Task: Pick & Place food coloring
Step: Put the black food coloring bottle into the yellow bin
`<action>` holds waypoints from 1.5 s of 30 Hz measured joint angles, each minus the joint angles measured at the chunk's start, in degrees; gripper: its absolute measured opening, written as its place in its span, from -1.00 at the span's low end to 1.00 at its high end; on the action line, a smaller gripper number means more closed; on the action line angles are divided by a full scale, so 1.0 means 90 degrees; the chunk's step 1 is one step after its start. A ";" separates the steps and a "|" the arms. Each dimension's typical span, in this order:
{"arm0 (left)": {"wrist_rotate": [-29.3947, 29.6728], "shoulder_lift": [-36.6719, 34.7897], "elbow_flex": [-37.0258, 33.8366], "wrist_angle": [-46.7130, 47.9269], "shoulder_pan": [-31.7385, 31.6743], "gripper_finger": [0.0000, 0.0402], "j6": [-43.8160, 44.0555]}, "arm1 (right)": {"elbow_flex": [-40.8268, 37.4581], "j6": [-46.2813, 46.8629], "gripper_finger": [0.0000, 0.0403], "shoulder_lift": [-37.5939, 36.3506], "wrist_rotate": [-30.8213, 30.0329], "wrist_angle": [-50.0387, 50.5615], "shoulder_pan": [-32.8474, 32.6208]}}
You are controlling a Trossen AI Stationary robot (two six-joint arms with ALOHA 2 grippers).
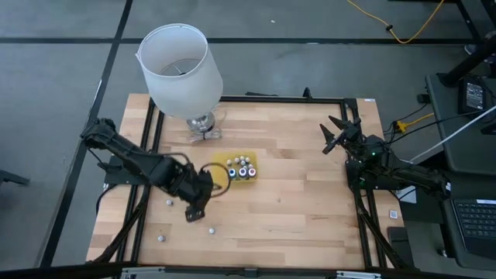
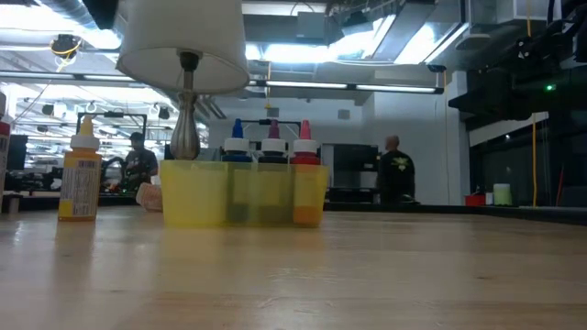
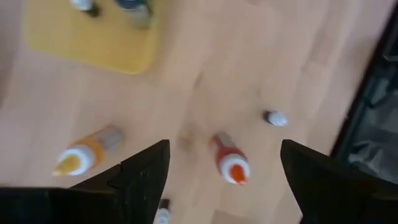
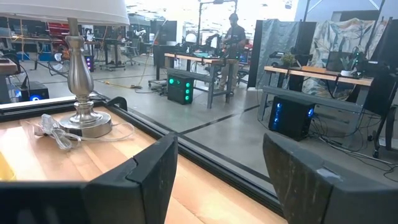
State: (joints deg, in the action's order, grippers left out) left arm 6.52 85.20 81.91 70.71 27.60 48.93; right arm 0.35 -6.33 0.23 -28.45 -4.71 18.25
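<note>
Right now the left gripper [image 3: 224, 180] hangs over the near-left part of the wooden worktop [image 1: 310, 201], its two dark fingers [image 3: 146, 177] spread wide with nothing between them. Directly below the gap stands a small food colouring bottle with an orange-red cap [image 3: 231, 163], upright and untouched. Just beside it stands another little bottle, orange-bodied with a whitish cap [image 3: 84, 155], also upright. A tiny white-topped bottle [image 3: 275, 117] sits a bit further off, near the dark frame at the worktop's edge. From above, a few more loose bottles [image 1: 210, 230] are scattered on the wood close to that arm.

Beyond them is the flat yellow tray [image 1: 221, 165], near the middle of the worktop, already holding a cluster of bottles [image 1: 242, 168]; from table height their blue, dark and red tips poke up over its wall. Behind the tray stands a lamp with a big white shade [image 1: 180, 66] on a silver foot.

Well apart, at the far right edge, the right gripper [image 1: 338, 133] waits with its fingers parted and empty, looking out over the room, where a person stands in the background.
</note>
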 joint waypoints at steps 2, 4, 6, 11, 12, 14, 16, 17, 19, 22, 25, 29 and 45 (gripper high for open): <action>0.0005 0.0078 0.0000 -0.0124 0.0201 0.47 -0.0045 | -0.0001 0.0000 0.17 0.0000 0.0000 0.0000 -0.0001; -0.0011 0.0192 0.0000 -0.0280 0.0340 0.46 -0.0151 | -0.0001 0.0000 0.17 -0.0001 0.0000 0.0000 -0.0001; -0.0036 0.0325 0.0028 -0.0375 0.0443 0.45 -0.0265 | -0.0001 0.0000 0.17 0.0000 0.0000 0.0000 0.0001; -0.0035 0.0847 0.0392 -0.0374 0.0560 0.41 -0.0646 | -0.0001 0.0000 0.17 0.0000 0.0000 0.0000 0.0000; -0.0018 0.0971 0.0490 -0.0374 0.0562 0.41 -0.0741 | -0.0001 0.0000 0.17 -0.0002 0.0000 0.0000 -0.0001; 0.0020 0.1228 0.0700 -0.0370 0.0565 0.39 -0.0939 | -0.0001 0.0000 0.17 -0.0001 0.0000 0.0000 0.0001; 0.0098 0.1487 0.0884 -0.0374 0.0560 0.39 -0.1126 | 0.0001 0.0000 0.17 0.0000 0.0000 0.0000 -0.0001; 0.0134 0.1622 0.0951 -0.0371 0.0560 0.38 -0.1190 | -0.0001 0.0000 0.17 0.0000 0.0000 0.0000 0.0000; 0.0134 0.1889 0.1041 -0.0379 0.0560 0.38 -0.1242 | -0.0001 0.0000 0.17 0.0000 0.0000 0.0000 0.0001; -0.0150 0.2282 0.1089 -0.0373 0.0567 0.39 -0.1212 | -0.0001 0.0000 0.17 0.0000 0.0000 0.0000 -0.0001; -0.0486 0.2632 0.1090 -0.0449 0.0605 0.38 -0.1024 | 0.0001 0.0000 0.17 -0.0001 0.0000 0.0000 0.0001; -0.0677 0.2982 0.1090 -0.0727 0.0657 0.38 -0.0685 | -0.0001 0.0000 0.17 0.0000 0.0000 0.0000 0.0001; -0.0578 0.3679 0.1093 -0.0753 0.0770 0.38 -0.0336 | -0.0001 0.0000 0.17 0.0000 0.0000 0.0000 0.0001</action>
State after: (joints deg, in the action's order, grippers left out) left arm 1.32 118.31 91.74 63.93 34.53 45.91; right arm 0.34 -6.33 0.23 -28.45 -4.71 18.26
